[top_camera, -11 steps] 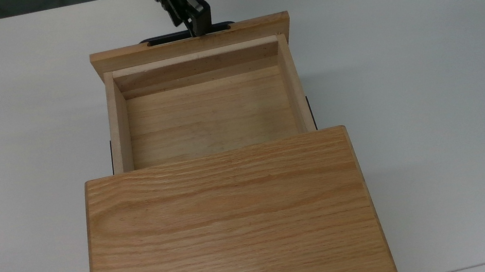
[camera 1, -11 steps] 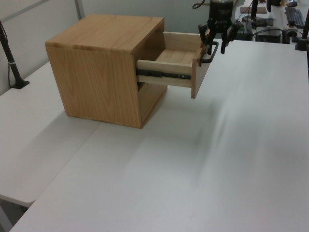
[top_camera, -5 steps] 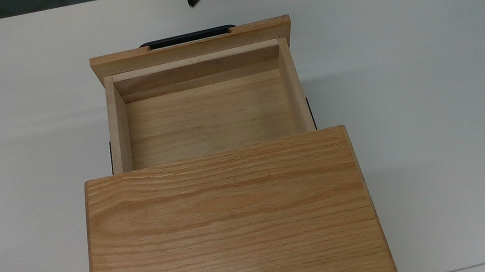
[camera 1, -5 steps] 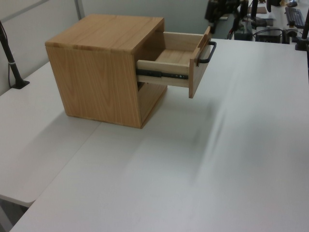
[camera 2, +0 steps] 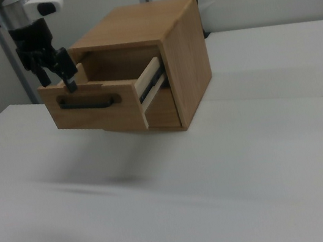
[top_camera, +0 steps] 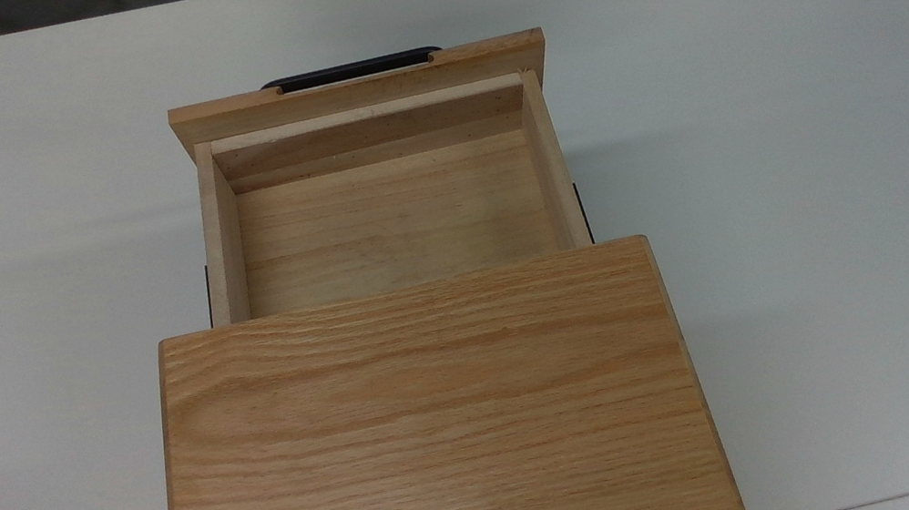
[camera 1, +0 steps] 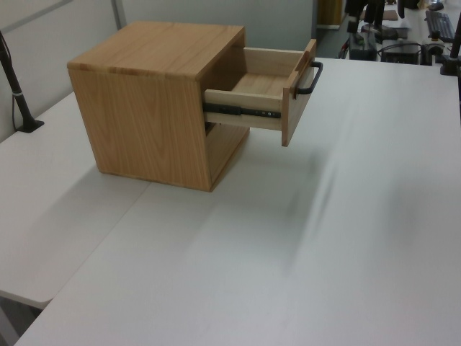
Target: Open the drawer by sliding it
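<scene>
The drawer (top_camera: 393, 219) stands pulled well out of the oak cabinet (top_camera: 437, 424), its pale inner walls and bare floor showing. Its long black bar handle (top_camera: 350, 69) runs along the front panel at the top view's far side. From the left view the drawer (camera 1: 263, 86) juts out on black side rails, handle (camera 1: 308, 78) free. In the right view my gripper (camera 2: 59, 83) hangs open just above the front panel's top edge, over the left end of the handle (camera 2: 87, 102), holding nothing.
The cabinet (camera 1: 158, 108) rests on a white table (top_camera: 814, 139) with broad bare surface on every side. A black post (camera 1: 18, 94) stands at the left view's left edge. Desks with equipment (camera 1: 403, 29) lie beyond the table's far end.
My gripper has let go of the black handle and lifted away, leaving the top view over its upper edge. The drawer stays pulled out.
</scene>
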Available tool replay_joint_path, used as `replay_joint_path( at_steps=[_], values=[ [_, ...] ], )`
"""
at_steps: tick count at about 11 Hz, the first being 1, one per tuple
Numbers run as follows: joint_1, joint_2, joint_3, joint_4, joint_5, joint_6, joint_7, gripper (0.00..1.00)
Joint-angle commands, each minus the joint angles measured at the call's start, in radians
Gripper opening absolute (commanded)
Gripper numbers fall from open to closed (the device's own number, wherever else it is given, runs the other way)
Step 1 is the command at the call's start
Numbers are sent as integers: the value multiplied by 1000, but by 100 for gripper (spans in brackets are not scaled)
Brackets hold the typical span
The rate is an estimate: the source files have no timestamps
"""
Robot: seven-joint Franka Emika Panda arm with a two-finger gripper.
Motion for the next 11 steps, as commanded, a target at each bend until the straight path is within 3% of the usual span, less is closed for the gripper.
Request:
replay_joint_path(
  at_steps=[1, 3, 5, 7, 8, 11],
  values=[
    [12, 4, -26, -42, -66, 82, -153, 100],
    [10, 63, -26, -16, -108, 118, -149, 100],
    [15, 81, -26, 4, -100, 101, -146, 100],
    [30, 89, -26, 30, -53, 36, -85, 100],
    [29, 90, -28, 30, 22, 35, -10, 100],
    [32, 92, -26, 27, 30, 45, 10, 100]
  ],
)
